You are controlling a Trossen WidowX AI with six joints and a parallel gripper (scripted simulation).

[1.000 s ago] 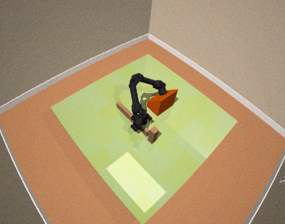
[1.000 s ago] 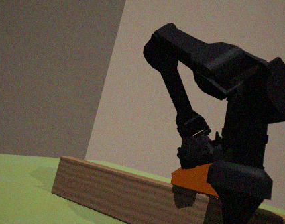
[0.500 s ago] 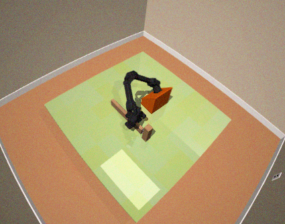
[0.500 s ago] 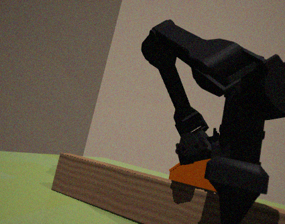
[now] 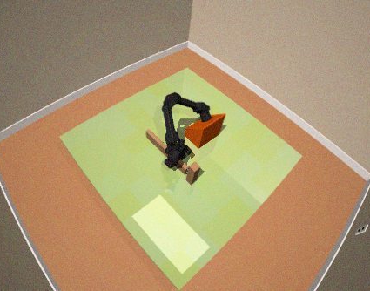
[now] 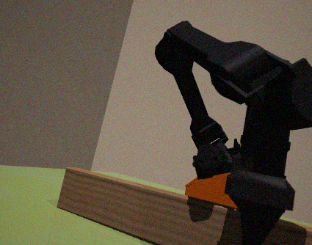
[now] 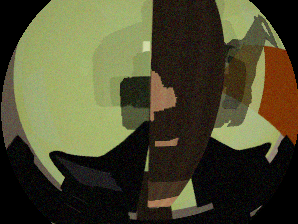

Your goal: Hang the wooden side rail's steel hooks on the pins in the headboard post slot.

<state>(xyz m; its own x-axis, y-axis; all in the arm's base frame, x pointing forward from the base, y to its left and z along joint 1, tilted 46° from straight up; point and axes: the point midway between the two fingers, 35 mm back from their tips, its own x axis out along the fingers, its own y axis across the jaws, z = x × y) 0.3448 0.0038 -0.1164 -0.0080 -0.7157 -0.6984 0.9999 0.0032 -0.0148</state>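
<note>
The long brown wooden rail (image 5: 154, 138) (image 6: 121, 199) (image 7: 192, 50) runs under the arm. My gripper (image 5: 177, 162) (image 7: 165, 126) is shut on the rail, across its narrow thickness and nearer its hook end. In the wrist view the dark fingers stand on both sides of it. The headboard post (image 5: 194, 173) stands upright just beyond the rail's hook end. Small grey bits of hook show between them. Whether the hooks touch the pins is too small to tell, and the slot and pins are hidden. The rail's far end lies low at the table; exact contact is unclear.
The orange block (image 5: 209, 131) (image 6: 211, 188) (image 7: 280, 90) under the arm's base stands beside the rail. The green table top (image 5: 235, 196) holds a pale bright rectangle (image 5: 171, 235) in front of the post. Beige and grey-brown walls stand behind.
</note>
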